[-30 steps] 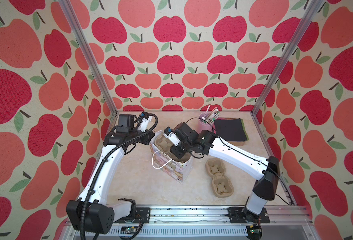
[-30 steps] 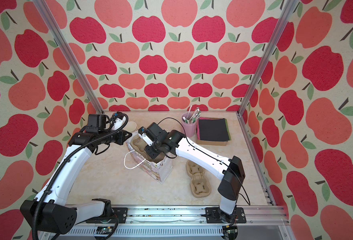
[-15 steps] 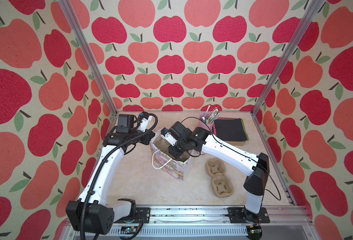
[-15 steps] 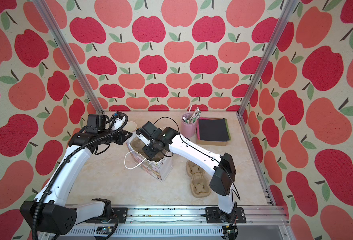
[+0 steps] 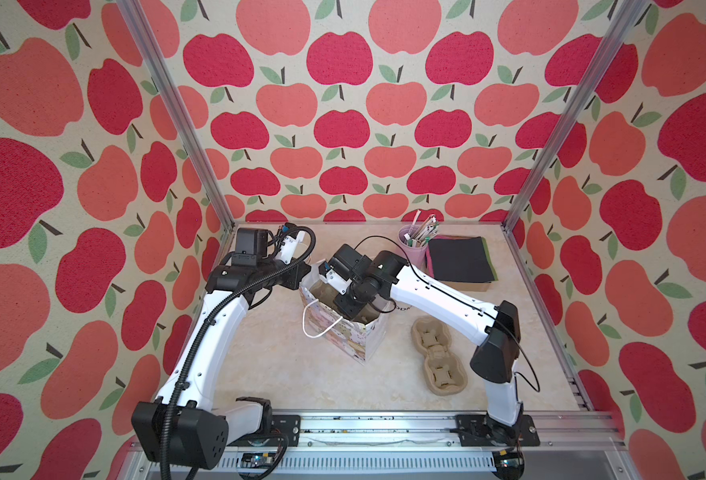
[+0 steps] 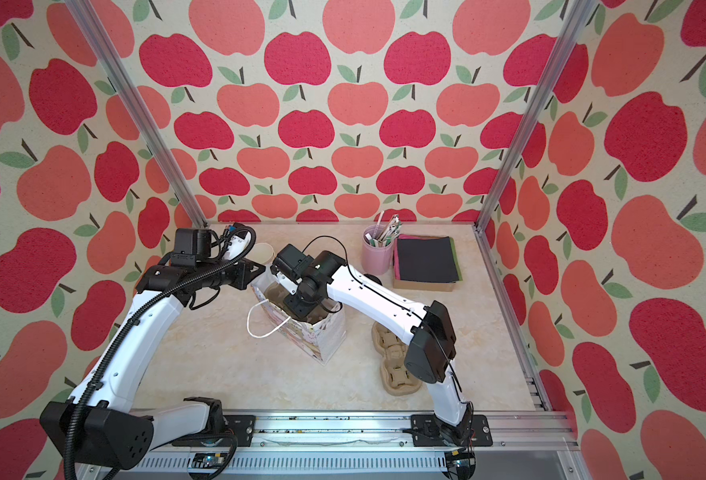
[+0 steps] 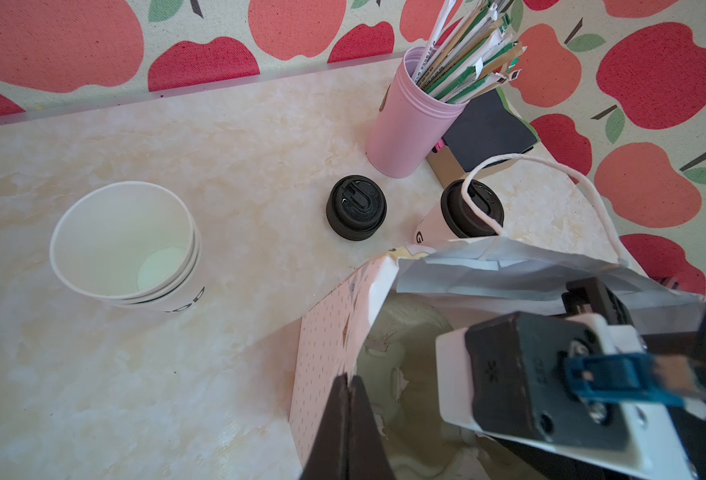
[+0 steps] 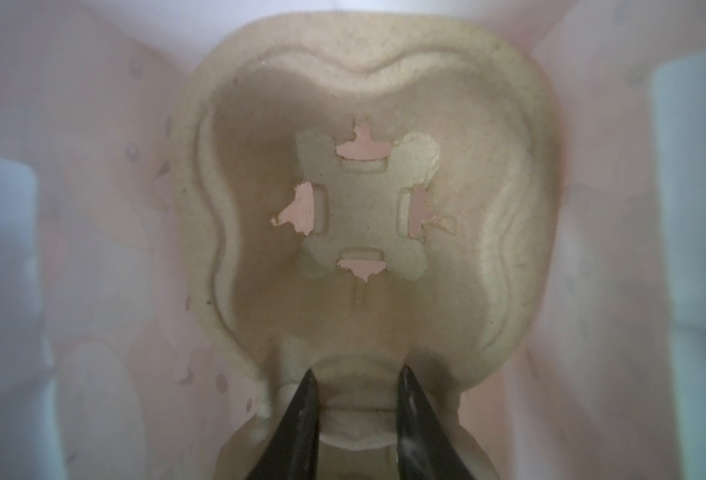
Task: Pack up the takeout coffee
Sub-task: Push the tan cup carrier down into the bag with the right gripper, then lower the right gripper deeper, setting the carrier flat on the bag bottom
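The takeout coffee (image 7: 463, 216), a white lettered cup with a black lid on, stands on the table behind the pink paper bag (image 7: 326, 345); the bag's white handle loops in front of it. My left gripper (image 7: 349, 378) is shut on the bag's rim at its left corner (image 5: 300, 279). My right gripper (image 8: 357, 390) reaches down inside the bag (image 5: 343, 332) and is shut on the middle ridge of a brown pulp cup carrier (image 8: 368, 216) that lies in the bag's bottom. In both top views the coffee is mostly hidden behind the right arm.
A black lid (image 7: 356, 207) sits alone on the table, with a stack of plain white cups (image 7: 123, 245) further off. The pink cup with sticks (image 5: 413, 245) and a box of dark napkins (image 5: 459, 259) stand at the back right. Another pulp carrier (image 5: 436, 353) lies right of the bag.
The right arm has swung leftward and its wrist has sunk deeper into the bag with the carrier. The left arm has stayed where it was, holding the rim.
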Robot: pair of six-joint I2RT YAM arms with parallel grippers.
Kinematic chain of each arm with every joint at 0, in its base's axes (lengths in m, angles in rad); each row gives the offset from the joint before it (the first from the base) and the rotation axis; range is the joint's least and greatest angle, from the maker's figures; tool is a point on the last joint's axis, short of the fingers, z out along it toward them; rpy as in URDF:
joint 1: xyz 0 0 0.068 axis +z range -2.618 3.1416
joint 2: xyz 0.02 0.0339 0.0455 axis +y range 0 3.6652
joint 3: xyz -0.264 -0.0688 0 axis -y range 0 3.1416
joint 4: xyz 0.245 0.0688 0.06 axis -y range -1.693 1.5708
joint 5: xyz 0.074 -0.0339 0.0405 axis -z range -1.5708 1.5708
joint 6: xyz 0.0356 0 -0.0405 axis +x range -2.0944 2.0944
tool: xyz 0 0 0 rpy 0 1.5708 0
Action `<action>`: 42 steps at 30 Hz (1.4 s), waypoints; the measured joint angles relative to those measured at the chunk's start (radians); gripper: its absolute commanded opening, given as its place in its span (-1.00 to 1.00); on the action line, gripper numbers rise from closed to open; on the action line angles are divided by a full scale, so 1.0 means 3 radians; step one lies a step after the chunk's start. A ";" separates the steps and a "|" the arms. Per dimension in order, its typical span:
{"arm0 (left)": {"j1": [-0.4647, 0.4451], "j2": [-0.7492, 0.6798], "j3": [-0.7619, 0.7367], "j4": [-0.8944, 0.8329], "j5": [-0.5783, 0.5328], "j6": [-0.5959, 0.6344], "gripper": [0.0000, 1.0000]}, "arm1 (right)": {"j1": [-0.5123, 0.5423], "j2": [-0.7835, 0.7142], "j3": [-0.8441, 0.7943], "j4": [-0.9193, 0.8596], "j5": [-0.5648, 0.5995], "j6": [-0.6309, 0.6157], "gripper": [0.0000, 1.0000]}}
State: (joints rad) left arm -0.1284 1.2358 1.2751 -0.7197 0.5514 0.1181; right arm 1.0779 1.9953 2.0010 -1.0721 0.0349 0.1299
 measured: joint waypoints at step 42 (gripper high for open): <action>0.0000 0.0001 -0.0025 0.0028 0.0000 0.0009 -1.00 | -0.0090 0.0768 0.0109 -0.0280 -0.0219 0.0003 -0.47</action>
State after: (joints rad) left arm -0.1284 1.2362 1.2675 -0.7113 0.5514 0.1207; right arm 1.0508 2.2257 2.0338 -1.1561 -0.0307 0.1307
